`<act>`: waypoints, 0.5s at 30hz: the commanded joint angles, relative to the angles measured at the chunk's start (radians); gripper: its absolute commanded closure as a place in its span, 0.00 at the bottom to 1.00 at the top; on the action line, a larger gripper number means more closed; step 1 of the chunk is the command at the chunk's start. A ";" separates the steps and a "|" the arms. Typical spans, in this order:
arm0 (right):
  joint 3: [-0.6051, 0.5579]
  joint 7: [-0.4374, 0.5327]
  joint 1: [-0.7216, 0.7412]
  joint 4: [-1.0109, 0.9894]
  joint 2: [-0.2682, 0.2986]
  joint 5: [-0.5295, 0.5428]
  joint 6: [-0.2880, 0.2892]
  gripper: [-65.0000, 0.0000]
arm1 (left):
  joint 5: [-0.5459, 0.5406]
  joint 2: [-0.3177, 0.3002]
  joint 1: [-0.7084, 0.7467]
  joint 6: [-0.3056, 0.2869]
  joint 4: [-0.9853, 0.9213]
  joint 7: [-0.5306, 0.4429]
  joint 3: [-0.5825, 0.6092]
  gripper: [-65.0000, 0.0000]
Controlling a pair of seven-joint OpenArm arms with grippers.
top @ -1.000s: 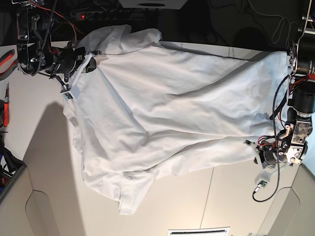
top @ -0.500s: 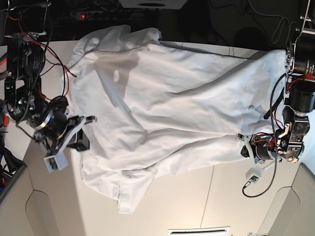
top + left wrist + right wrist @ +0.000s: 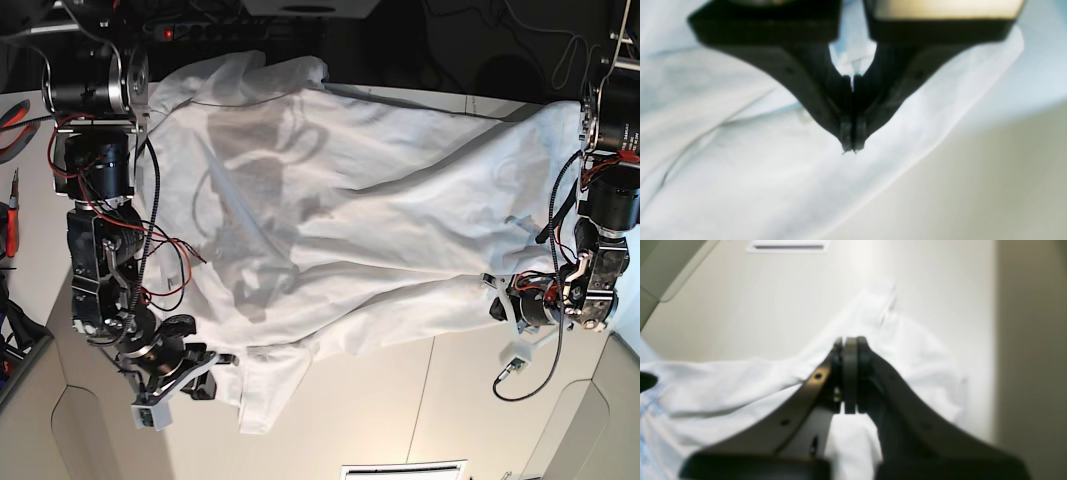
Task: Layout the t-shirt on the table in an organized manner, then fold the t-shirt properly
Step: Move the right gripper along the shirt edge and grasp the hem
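Spreading across most of the table (image 3: 480,400), the shirt (image 3: 350,210) lies roughly open but rumpled, with broad creases running through its middle and one sleeve bunched and trailing toward the near edge. The right gripper (image 3: 222,358) is moving quickly through the air near that bunched sleeve, well above the table; in its wrist view the jaws are pressed fully together, and though white fabric shows right around and behind the tips (image 3: 850,373), whether any of it is pinched between them cannot be told. The left gripper (image 3: 492,288) is at the opposite side of the garment, by the hem edge, with its jaws also drawn together into a narrow point (image 3: 852,146) just over the cloth where it meets bare table; again a pinch on the fabric cannot be confirmed. Having the two arms at opposite ends makes sense for the layout step: from there the cloth can be drawn taut and flattened lengthwise. In my judgement the spreading is only partly done, since the sleeve is crumpled and the body wrinkled, so folding has not yet begun.
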 commanded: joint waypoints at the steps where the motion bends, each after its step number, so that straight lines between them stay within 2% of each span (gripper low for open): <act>1: 0.003 0.051 0.050 -0.060 -0.004 -0.003 0.001 1.00 | -0.005 -0.014 -0.030 0.030 0.014 -0.015 -0.005 1.00; 6: 0.003 0.253 0.111 -0.396 -0.026 -0.024 0.000 1.00 | -0.005 -0.014 -0.030 0.045 0.014 -0.015 -0.005 1.00; 9: 0.003 0.308 0.101 -0.465 -0.028 -0.118 -0.013 1.00 | -0.007 -0.015 -0.030 0.045 0.014 -0.016 -0.005 1.00; 12: 0.003 0.308 0.090 -0.468 -0.024 -0.217 -0.089 1.00 | -0.007 -0.018 -0.031 0.045 0.014 -0.035 -0.005 1.00; 15: 0.003 0.307 0.090 -0.468 -0.011 -0.249 -0.174 1.00 | -0.013 -0.024 -0.031 0.066 0.014 -0.034 -0.005 1.00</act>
